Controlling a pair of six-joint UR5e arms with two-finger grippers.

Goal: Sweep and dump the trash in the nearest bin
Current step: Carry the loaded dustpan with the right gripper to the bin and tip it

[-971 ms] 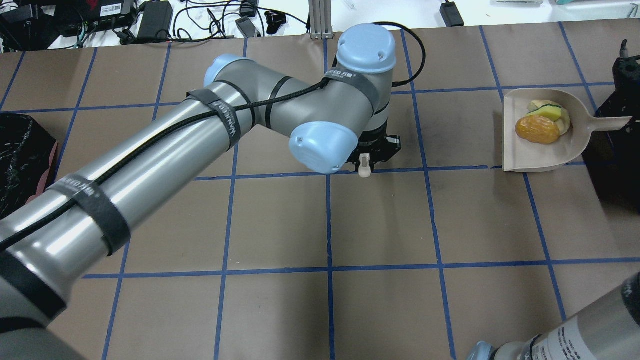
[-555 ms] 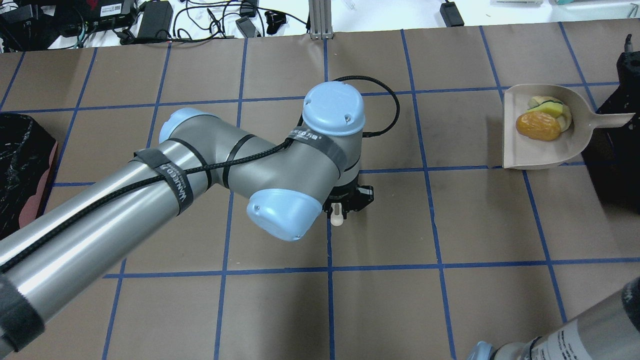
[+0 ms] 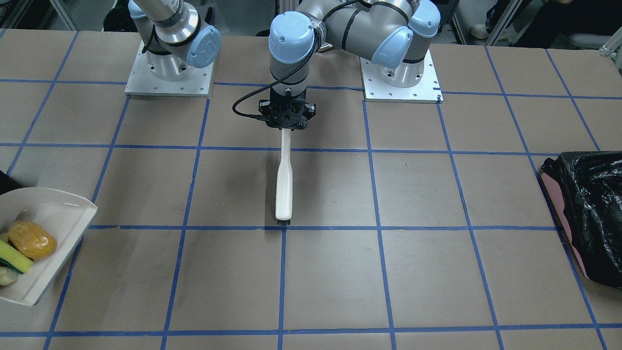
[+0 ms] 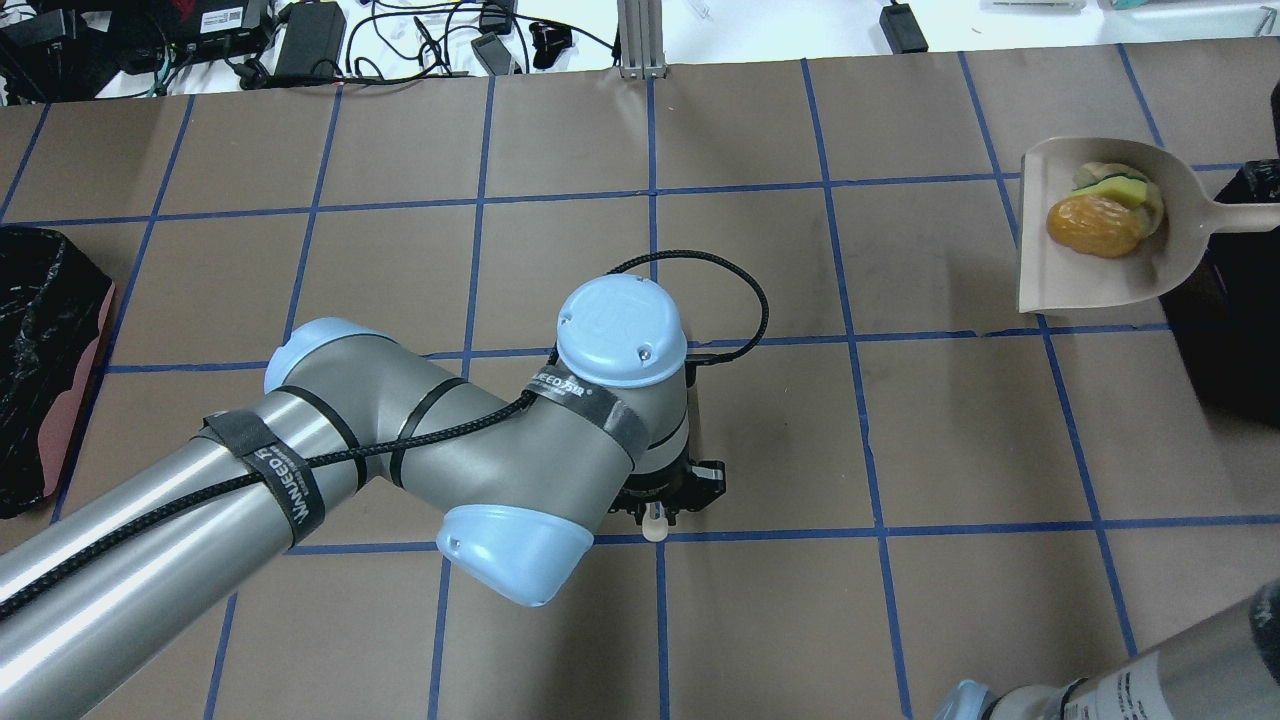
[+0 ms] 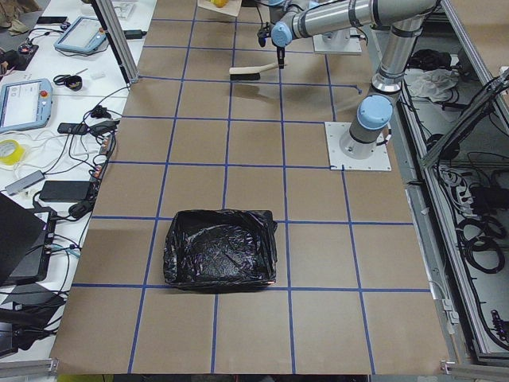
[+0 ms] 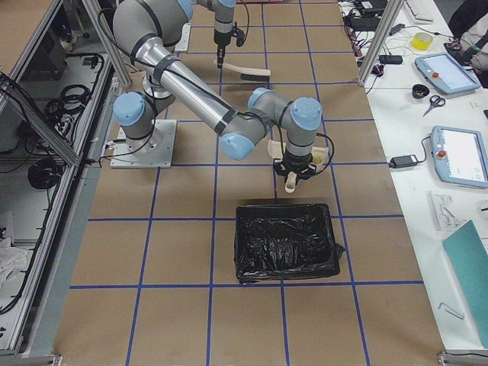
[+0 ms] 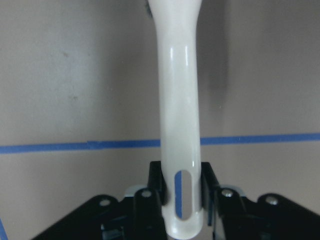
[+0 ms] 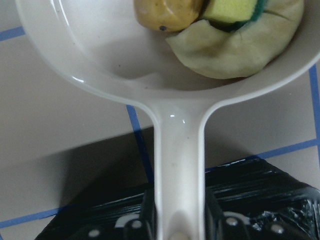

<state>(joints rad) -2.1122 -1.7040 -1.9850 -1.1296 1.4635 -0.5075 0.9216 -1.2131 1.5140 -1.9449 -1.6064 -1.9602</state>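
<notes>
Trash (image 8: 225, 45): yellow green-edged sponge wedge, beige lump and wrinkled orange lump, clumped in the dustpan (image 8: 100, 55) bowl, beyond the gripped handle.
Dustpan surface: smooth, glossy beige scoop.
Right gripper (image 8: 178, 222): fingers clamped on the dustpan handle.
Left gripper (image 7: 181, 197): clamped on the white brush (image 3: 284, 187) handle.
</notes>
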